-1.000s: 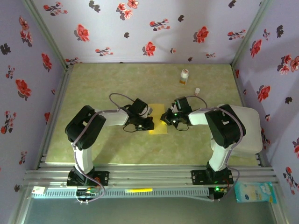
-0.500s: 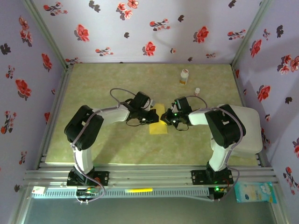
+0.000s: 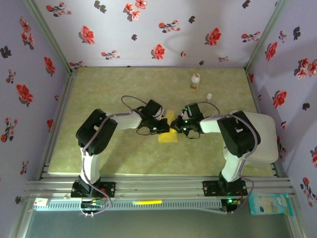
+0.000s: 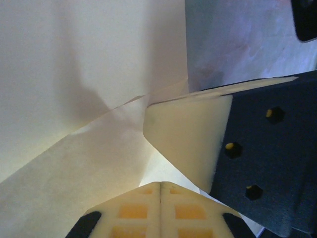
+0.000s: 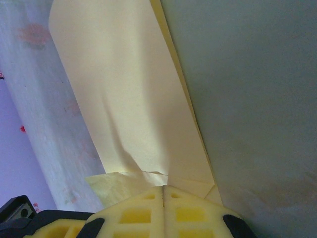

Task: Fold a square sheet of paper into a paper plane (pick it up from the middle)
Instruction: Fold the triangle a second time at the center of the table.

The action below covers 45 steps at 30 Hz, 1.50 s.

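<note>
Your paper (image 3: 168, 137) is lying folded narrow on the table (image 3: 99, 94), between both arms. Your left gripper (image 3: 163, 128), jaws clenched on nothing, is moving in from the left onto its far half. Your right gripper (image 3: 177, 126) is staying pinched on the paper's right edge. Creasing is likely proceeding.

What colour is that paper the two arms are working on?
Mustard yellow. The paper shows best in the top external view.

Left end effector (image 3: 167, 128) farther over sheet (image 3: 169, 138)
</note>
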### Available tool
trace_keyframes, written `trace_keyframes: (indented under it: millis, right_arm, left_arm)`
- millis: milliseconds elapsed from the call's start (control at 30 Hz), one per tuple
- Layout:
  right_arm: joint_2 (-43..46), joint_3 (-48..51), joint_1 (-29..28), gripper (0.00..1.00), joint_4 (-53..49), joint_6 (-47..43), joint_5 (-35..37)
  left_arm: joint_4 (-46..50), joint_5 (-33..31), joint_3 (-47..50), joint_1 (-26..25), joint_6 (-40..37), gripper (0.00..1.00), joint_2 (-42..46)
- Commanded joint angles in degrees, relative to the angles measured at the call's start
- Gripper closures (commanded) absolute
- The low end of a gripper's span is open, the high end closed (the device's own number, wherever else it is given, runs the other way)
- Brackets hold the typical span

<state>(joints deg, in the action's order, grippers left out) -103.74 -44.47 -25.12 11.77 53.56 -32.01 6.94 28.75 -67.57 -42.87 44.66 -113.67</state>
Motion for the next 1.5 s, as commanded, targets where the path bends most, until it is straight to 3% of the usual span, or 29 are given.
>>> trace_keyframes:
  millis: [0, 967, 1267, 1467]
  right_arm:
    - [-2.1, 1.7, 0.3, 1.0, -3.7, 0.1, 4.4]
    - [-2.1, 1.0, 0.4, 1.0, -7.8, -1.4, 6.7]
    - [-2.3, 0.4, 0.4, 1.0, -4.7, -0.9, 4.2]
    - [-2.1, -0.2, 0.3, 1.0, -1.3, 1.0, 3.0]
  left_arm:
    - [2.9, -0.9, -1.1, -0.5, -1.4, 0.99, -1.5]
    - [8.6, -3.4, 16.9, -0.9, -6.4, 0.97, 9.2]
    - [6.8, -4.9, 13.9, -0.5, -7.1, 0.97, 17.6]
    - [7.9, -3.0, 5.6, 2.6, -8.1, 0.96, 12.3]
